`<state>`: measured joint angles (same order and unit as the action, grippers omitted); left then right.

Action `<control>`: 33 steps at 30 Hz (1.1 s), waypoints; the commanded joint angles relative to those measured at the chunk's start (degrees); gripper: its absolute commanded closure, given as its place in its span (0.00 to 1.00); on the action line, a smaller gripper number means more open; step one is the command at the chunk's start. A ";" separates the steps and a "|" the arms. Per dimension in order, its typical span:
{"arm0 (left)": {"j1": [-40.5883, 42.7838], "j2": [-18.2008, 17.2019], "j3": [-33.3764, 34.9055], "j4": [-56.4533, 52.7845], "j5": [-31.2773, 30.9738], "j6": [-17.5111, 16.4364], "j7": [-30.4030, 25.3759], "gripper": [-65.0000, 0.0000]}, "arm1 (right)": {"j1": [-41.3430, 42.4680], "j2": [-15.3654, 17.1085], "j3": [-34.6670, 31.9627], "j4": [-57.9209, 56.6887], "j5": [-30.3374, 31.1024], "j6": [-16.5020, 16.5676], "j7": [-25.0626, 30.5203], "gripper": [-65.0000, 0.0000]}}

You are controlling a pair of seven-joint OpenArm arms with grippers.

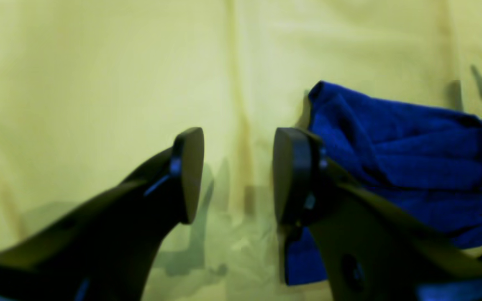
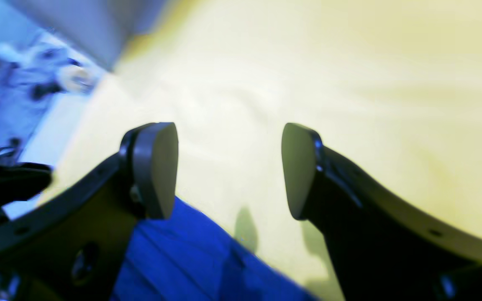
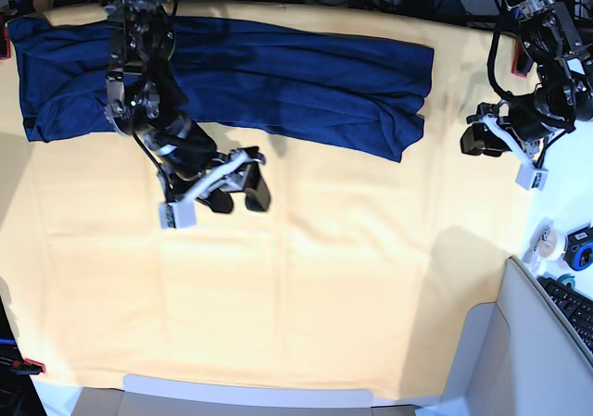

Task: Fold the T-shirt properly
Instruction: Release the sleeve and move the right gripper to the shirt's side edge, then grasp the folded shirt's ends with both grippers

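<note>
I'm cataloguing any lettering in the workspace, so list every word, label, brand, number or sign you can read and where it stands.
No readable text anywhere.
Dark blue shirt: no print visible.
Pale yellow cloth: none visible.
Left gripper and right gripper: no legible markings.

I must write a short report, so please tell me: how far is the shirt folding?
The shirt already looks gathered into a long, wrinkled strip. Nothing is in hand: both grippers' fingers stand apart, empty. Likely left: shortening the strip and smoothing its uneven ends.
</note>
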<state>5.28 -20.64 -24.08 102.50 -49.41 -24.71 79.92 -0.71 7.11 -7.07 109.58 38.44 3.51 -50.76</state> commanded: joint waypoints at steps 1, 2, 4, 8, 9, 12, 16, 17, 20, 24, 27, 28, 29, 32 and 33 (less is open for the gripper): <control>-0.75 -0.94 -0.50 0.67 -1.36 -1.80 0.08 0.58 | 0.84 1.11 1.14 1.23 1.26 0.84 1.84 0.41; -0.75 -0.94 -0.50 0.67 -2.24 -3.29 0.08 0.58 | 0.14 1.72 2.02 1.23 1.26 0.84 1.93 0.41; -0.75 -0.94 -0.50 -0.65 -5.14 -7.07 0.08 0.58 | -1.36 2.07 3.95 1.23 1.26 0.84 1.93 0.41; -0.84 -1.03 -2.25 -9.97 -14.46 -9.53 0.08 0.58 | -4.43 2.16 8.79 1.23 1.26 1.02 1.93 0.41; -0.84 -1.03 -2.25 -12.70 -16.48 -9.53 0.08 0.58 | -4.87 2.16 9.49 1.23 1.26 1.02 1.84 0.41; -0.75 -2.35 -1.99 -18.94 -20.88 -9.53 0.08 0.58 | -6.45 2.16 12.92 1.23 1.08 1.11 1.66 0.41; -0.31 -3.40 -1.99 -21.93 -23.78 -9.53 0.08 0.58 | -7.95 2.16 17.31 1.23 0.99 1.20 1.58 0.41; -0.22 -3.49 -1.99 -21.84 -24.48 -9.44 0.08 0.58 | -8.30 2.16 18.46 1.23 0.99 1.20 1.58 0.41; 1.71 -4.98 -1.90 -21.84 -26.94 -9.36 0.08 0.58 | -9.09 3.57 20.65 1.23 1.17 1.20 1.58 0.41; 3.38 -5.42 0.38 -21.84 -27.74 -9.36 0.08 0.58 | -9.18 6.56 20.65 1.15 0.91 1.20 1.75 0.41; 3.47 -6.56 4.60 -21.84 -27.38 -9.27 0.08 0.58 | -9.71 7.26 22.32 1.15 0.91 1.20 1.84 0.41; 3.64 -6.65 5.92 -21.84 -27.38 -9.27 0.08 0.58 | -9.80 7.08 23.47 1.15 0.99 1.20 1.84 0.41; 4.17 -6.65 6.89 -21.84 -27.38 -9.27 0.08 0.58 | -9.88 7.00 24.79 1.15 1.26 1.20 1.84 0.41; 4.70 -6.56 9.00 -21.84 -27.30 -9.27 0.08 0.58 | -9.97 6.91 26.98 1.15 1.26 1.20 1.66 0.41; 4.70 -6.56 9.88 -21.84 -27.30 -9.18 0.08 0.58 | -10.32 6.91 27.51 1.15 1.26 1.20 1.66 0.41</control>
<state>10.68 -26.22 -14.11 79.90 -75.40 -33.89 80.27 -11.27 13.45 20.23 109.75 38.94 4.25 -50.33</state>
